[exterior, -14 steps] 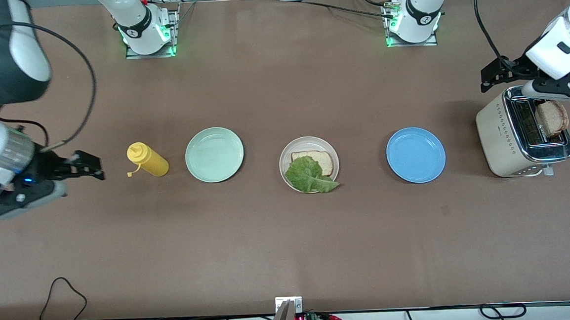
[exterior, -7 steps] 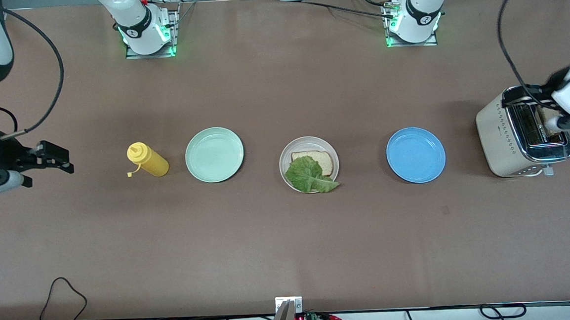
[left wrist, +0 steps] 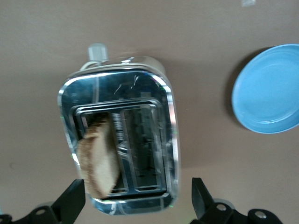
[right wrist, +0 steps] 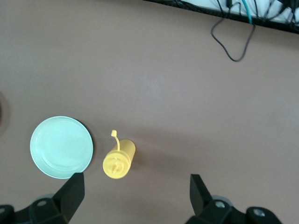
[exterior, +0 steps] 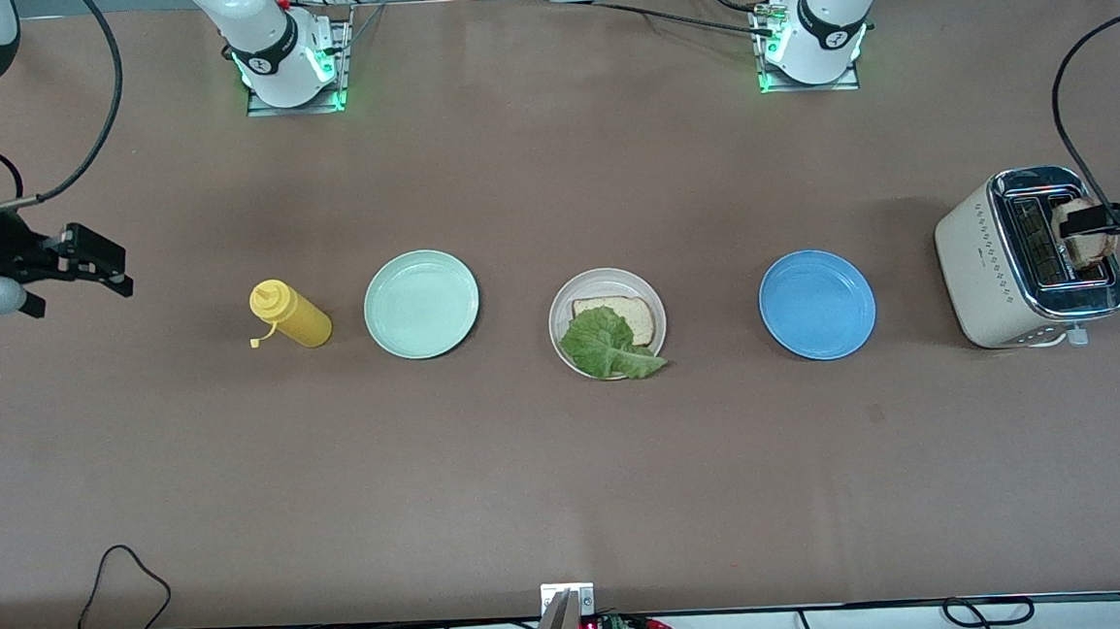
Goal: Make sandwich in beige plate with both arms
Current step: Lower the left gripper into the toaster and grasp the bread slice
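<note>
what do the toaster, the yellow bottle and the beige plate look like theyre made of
Toaster: cream body, likely painted metal or plastic, with a polished chrome-like top that mirrors light in the left wrist view.
Yellow bottle: probably soft plastic, matte, with a moulded nozzle and tethered cap.
Beige plate: smooth, faint sheen; plastic or glazed ceramic, cannot tell which.

Bright, even overhead light; soft shadows by plates; glare on toaster (left wrist: 122,140) chrome.
</note>
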`<action>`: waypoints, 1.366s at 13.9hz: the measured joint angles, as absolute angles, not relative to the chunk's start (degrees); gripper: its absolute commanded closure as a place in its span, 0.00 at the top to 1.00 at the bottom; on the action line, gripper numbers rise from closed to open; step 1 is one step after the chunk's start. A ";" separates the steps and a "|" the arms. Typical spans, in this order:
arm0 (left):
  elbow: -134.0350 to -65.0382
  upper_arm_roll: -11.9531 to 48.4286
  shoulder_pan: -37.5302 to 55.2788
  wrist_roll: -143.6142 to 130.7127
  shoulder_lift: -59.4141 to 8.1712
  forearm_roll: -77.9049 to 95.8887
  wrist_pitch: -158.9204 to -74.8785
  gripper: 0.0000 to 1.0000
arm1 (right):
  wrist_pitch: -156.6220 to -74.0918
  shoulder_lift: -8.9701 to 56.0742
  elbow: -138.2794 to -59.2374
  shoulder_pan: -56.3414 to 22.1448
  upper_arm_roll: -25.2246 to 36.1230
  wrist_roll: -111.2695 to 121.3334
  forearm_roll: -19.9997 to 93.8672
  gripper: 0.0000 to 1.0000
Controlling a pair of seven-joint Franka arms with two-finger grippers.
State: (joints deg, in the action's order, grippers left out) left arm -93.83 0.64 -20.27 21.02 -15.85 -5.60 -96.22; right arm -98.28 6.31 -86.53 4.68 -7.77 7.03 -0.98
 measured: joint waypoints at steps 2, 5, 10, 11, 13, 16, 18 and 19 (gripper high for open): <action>-95.21 0.60 -23.65 23.64 -16.49 -5.62 -97.98 0.88 | -98.27 3.82 -88.98 3.14 -4.53 6.99 -0.98 1.00; -99.60 0.60 -27.08 26.88 -17.02 -5.62 -102.62 0.50 | -98.24 0.25 -92.37 2.15 -1.89 5.17 -0.98 1.00; -101.40 1.37 -27.23 27.05 -17.54 -5.61 -104.34 0.04 | -98.28 -5.13 -98.29 0.41 -1.78 3.08 -2.47 1.00; -101.41 1.47 -27.23 27.05 -17.79 -5.61 -104.52 0.01 | -98.34 -5.49 -98.62 0.23 -1.78 3.08 -2.62 1.00; -101.37 1.51 -27.23 27.09 -17.85 -5.61 -104.69 0.01 | -98.56 -5.48 -98.78 0.18 -1.78 3.10 -3.30 1.00; -101.21 1.55 -27.23 27.86 -17.80 -5.61 -104.70 0.01 | -98.85 -5.18 -98.85 -1.67 -0.77 3.15 -3.68 1.00; -100.22 1.44 -27.25 29.61 -17.56 -5.61 -104.36 0.01 | -98.95 -5.15 -98.85 -2.51 0.08 3.15 -3.86 1.00; -99.08 1.38 -27.28 30.33 -17.34 -5.61 -102.95 0.01 | -98.97 -5.15 -98.85 -2.50 0.29 3.15 -3.87 1.00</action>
State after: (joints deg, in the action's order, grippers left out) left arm -99.08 1.38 -27.28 30.33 -17.34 -5.61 -102.95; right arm -98.97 -5.15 -98.85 -2.50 0.29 3.15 -3.87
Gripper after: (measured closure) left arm 0.877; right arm 0.000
